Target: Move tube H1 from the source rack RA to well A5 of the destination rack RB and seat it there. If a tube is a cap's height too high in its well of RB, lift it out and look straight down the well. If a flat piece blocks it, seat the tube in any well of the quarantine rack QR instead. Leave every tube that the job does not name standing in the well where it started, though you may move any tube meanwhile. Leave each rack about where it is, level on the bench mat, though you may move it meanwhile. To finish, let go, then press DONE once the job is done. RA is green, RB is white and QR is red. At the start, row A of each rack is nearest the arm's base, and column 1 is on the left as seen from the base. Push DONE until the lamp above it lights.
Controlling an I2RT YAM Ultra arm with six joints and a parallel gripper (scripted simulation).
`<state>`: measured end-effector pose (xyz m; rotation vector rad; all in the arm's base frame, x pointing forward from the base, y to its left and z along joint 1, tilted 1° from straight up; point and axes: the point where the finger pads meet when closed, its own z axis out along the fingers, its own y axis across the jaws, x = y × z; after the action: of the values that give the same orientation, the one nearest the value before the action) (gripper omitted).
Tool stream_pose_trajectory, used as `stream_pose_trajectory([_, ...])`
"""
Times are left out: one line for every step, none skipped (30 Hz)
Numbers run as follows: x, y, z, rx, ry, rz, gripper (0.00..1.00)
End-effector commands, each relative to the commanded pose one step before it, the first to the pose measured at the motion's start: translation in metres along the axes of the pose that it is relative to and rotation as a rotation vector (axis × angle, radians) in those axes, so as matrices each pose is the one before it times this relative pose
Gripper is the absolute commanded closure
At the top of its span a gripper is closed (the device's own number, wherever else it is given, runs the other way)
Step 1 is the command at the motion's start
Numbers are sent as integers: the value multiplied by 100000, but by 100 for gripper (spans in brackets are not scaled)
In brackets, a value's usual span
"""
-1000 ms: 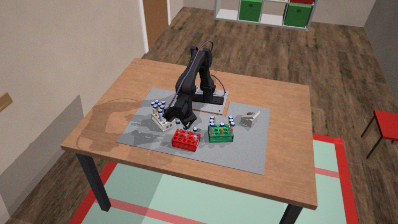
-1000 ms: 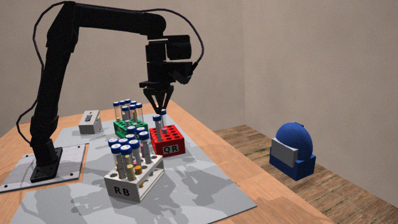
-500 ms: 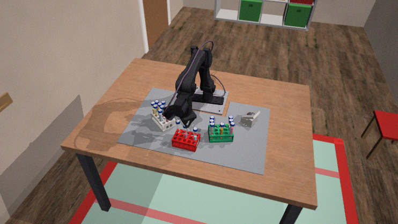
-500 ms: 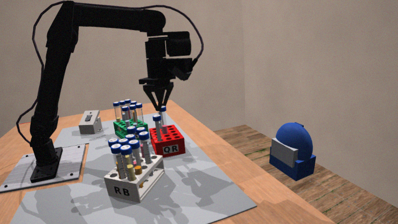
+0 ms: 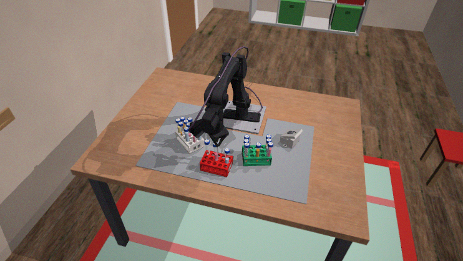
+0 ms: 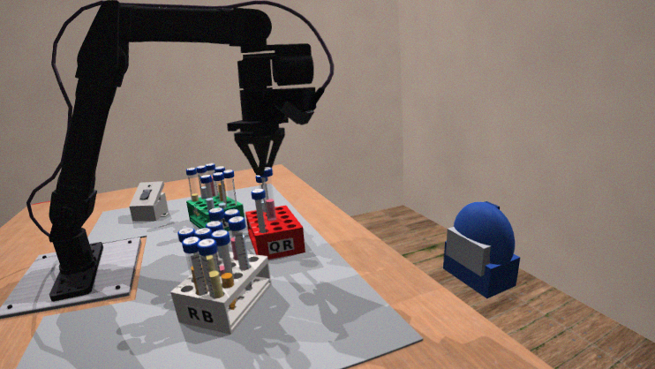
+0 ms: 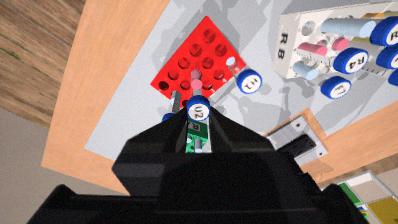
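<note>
In the exterior view, the white rack RB (image 5: 191,148) (image 6: 201,306) (image 7: 285,40) stands nearest, in the lower middle of the frame, crowded with blue-capped tubes, on the grey mat (image 5: 284,181) (image 6: 389,327) (image 7: 115,130) that covers part of the wooden surface (image 5: 340,162) (image 6: 517,355) (image 7: 70,145). At the lower left, the arm's base plate (image 5: 257,129) (image 6: 18,303) (image 7: 321,145) lies flat. Behind RB, right of the frame's centre, is the red rack QR (image 5: 212,168) (image 6: 297,238) (image 7: 185,55). Tube H1 (image 5: 206,142) (image 6: 258,194) (image 7: 249,81) stands in a corner well of QR, on the side toward RB, apart from the claw (image 5: 219,144) (image 6: 262,173) (image 7: 198,111). The claw points down above QR, its fingers narrow and gripping tube U2 (image 5: 216,157) (image 6: 270,209) (image 7: 198,108), which has pink contents and is upright; whether its lower end is clear of the well, I cannot tell. Another capped tube (image 5: 226,151) (image 7: 168,117) stands in QR near U2. Farther back, left of QR, is the green rack RA (image 5: 257,162) (image 6: 194,219) (image 7: 202,129) with several tubes, and left of that a pale box (image 5: 289,140) (image 6: 146,211) with a sloping top. In the top view, a shelf unit (image 5: 361,20) stands farthest off, at the upper right.

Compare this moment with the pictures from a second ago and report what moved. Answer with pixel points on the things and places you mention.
The gripper (image 5: 217,144) (image 6: 260,174) (image 7: 198,111) has risen, lifting tube U2 (image 5: 216,155) (image 6: 270,208) (image 7: 198,107) upward with it. Nothing was visibly let go. Tube H1 (image 5: 206,142) (image 6: 258,194) (image 7: 250,81) stays standing in the red rack (image 5: 213,170) (image 6: 255,247) (image 7: 167,75), and all three racks look unmoved.
</note>
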<state>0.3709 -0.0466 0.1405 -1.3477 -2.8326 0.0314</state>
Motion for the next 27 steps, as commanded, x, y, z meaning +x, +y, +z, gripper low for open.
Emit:
stream_pose_trajectory([347,335,-2476,-2717,-3896,-910,100])
stream_pose_trajectory([10,-2,-100,0,1,-24,100])
stream_pose_trajectory([7,-7,-99,0,1,-48,100])
stream_pose_trajectory([3,-14,-99,1,0,-69,100])
stream_pose_trajectory([0,0,0,0,0,0,100])
stream_pose_trajectory([0,0,0,0,0,0,100])
stream_pose_trajectory([-73,-105,-92,12,-3,108,100])
stream_pose_trajectory([-73,-88,-102,14,-2,79,100])
stream_pose_trajectory([-63,-86,-97,12,-3,57,100])
stream_pose_trajectory([-63,-85,-97,12,-3,57,100])
stream_pose_trajectory([-61,-84,-97,12,-3,56,100])
stream_pose_trajectory([-58,-84,-97,12,-2,55,100])
stream_pose_trajectory([-55,-85,-97,11,-2,105,100])
stream_pose_trajectory([-52,-85,-97,11,-2,166,100])
stream_pose_trajectory([-50,-85,-98,11,-2,189,100])
stream_pose_trajectory([-19,-52,-99,6,-1,67,100])
stream_pose_trajectory([-1,-31,-99,3,-1,-2,100])
stream_pose_trajectory([-2,-30,-99,3,-1,3,100])
stream_pose_trajectory([-4,-27,-99,2,-1,1,100])
stream_pose_trajectory([-6,-25,-99,2,-1,0,100])
stream_pose_trajectory([-8,-22,-99,2,-1,4,100])
stream_pose_trajectory([0,0,0,0,0,0,100])
stream_pose_trajectory([0,0,0,0,0,0,100])
stream_pose_trajectory([-47,17,-71,-65,-73,194,100])
stream_pose_trajectory([-116,90,136,147,153,-107,100])
stream_pose_trajectory([-117,96,155,177,186,-29,100])
stream_pose_trajectory([-69,59,153,352,371,36,100])
